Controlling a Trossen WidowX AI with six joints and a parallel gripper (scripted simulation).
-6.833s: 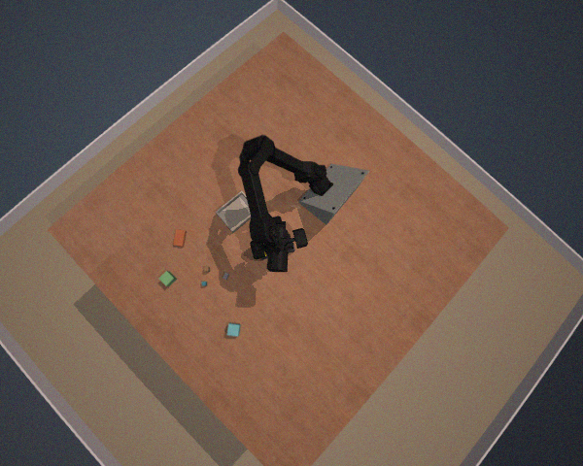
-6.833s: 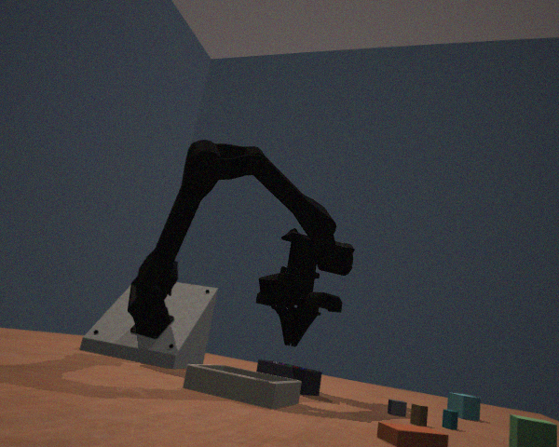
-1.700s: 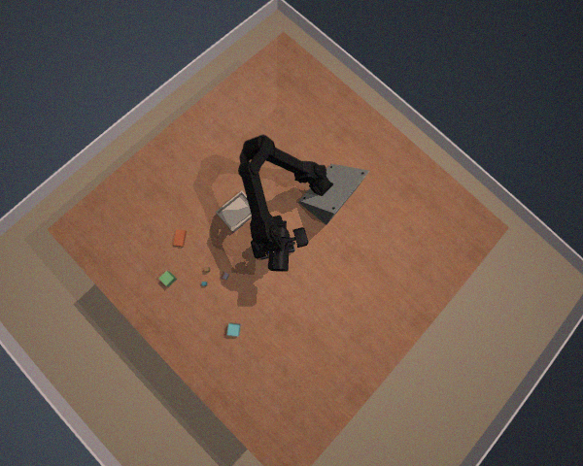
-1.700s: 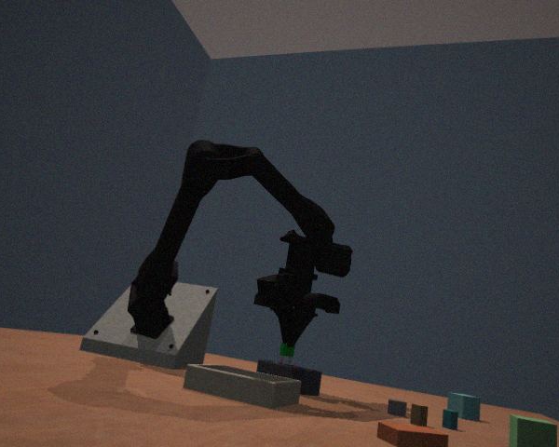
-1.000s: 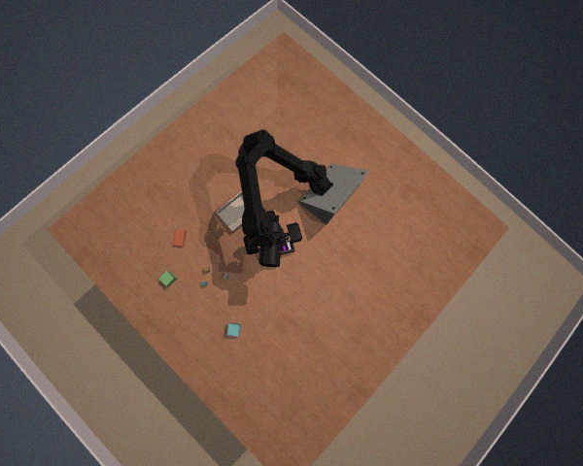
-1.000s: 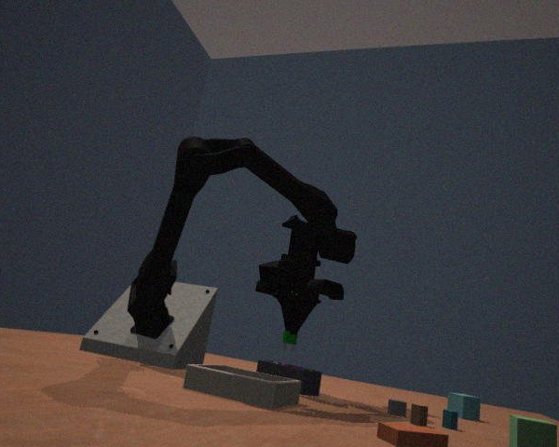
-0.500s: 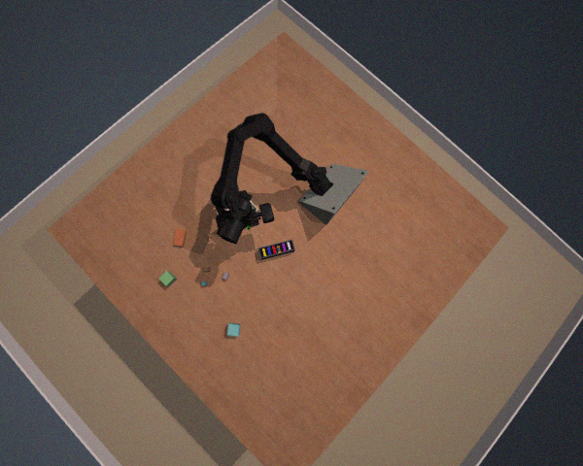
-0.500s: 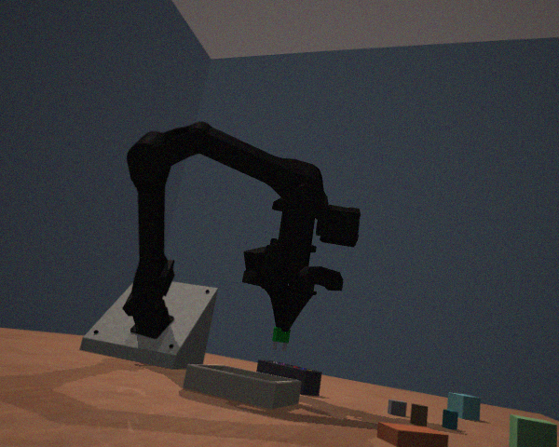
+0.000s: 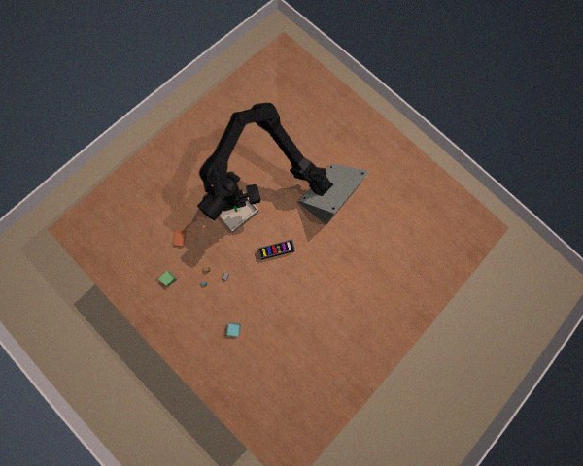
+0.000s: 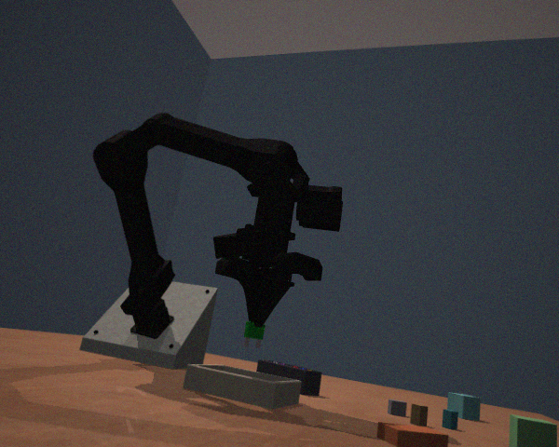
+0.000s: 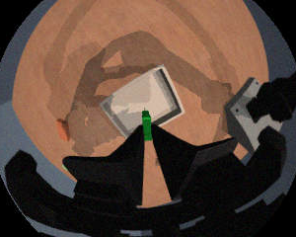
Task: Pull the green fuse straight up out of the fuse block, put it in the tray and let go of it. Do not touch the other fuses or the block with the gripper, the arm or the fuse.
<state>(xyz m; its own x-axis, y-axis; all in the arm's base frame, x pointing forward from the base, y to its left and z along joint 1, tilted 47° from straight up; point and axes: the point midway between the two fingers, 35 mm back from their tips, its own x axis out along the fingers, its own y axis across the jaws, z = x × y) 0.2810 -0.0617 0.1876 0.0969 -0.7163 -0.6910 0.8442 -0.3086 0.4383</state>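
While gripper (image 10: 254,321) pinches green fuse (image 10: 253,331) above tray (image 10: 241,385) | wooden table (image 9: 331,311) | blue walls (image 10: 439,192)

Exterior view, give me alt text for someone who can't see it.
A black arm's end effector holds a green fuse in the air above a grey tray. The dark fuse block sits behind the tray, with small coloured blocks at right.
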